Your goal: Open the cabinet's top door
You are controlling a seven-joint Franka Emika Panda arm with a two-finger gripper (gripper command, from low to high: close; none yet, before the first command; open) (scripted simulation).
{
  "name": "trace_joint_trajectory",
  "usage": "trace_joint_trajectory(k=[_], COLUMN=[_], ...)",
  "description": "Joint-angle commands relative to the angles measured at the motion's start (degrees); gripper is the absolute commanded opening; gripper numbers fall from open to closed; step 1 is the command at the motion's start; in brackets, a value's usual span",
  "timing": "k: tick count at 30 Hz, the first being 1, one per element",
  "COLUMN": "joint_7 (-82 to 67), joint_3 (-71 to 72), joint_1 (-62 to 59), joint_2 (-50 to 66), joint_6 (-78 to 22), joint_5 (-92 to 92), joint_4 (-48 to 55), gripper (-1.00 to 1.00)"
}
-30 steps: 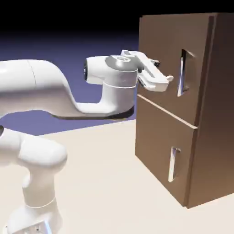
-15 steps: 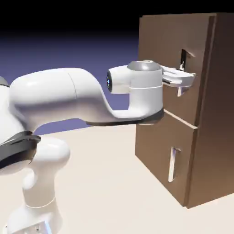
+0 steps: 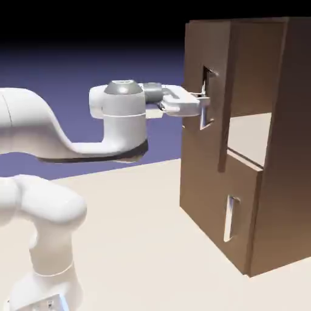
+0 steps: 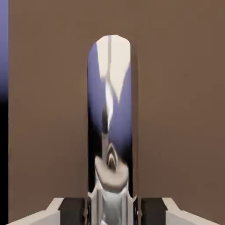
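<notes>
The brown wooden cabinet (image 3: pixel 279 182) stands at the right of the exterior view. Its top door (image 3: pixel 206 67) has swung outward toward the arm, and a pale opening shows behind it. My gripper (image 3: pixel 203 103) is shut on the top door's vertical silver handle (image 3: pixel 206 100), reaching in from the left. In the hand view the silver handle (image 4: pixel 112 114) fills the middle, mirror-like, with the dark finger pads (image 4: pixel 74 210) pressed against both its sides. Brown door wood (image 4: pixel 48 110) lies behind it.
The shorter lower door (image 3: pixel 212 206) is closed, with its small silver handle (image 3: pixel 231 217) in a notch. The white arm (image 3: pixel 54 127) stretches from the lower left across the pale table (image 3: pixel 140 243).
My gripper went from open near the door to shut on the handle, then moved back to the left. The top door has swung out with it.
</notes>
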Motion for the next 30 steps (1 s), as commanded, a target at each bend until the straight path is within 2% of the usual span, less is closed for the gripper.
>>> trace_joint_trajectory(k=[1,8,16,23,30], joint_7=[-0.5,-3.8,-5.3,-4.7,-2.8], joint_3=[2.1,16.6,33.2,47.8,62.3], joint_1=[-1.0,-4.5,-4.2,-4.2,-8.2], joint_2=[-1.0,-7.3,-9.9,-7.1,-0.4], joint_6=[-1.4,-12.0,-25.0,-37.0,-49.8], joint_5=[2.2,17.8,34.6,48.1,60.3], joint_4=[-1.2,-7.2,-8.8,-5.6,2.2], gripper=[-1.0,-1.0,-1.0,-1.0,-1.0])
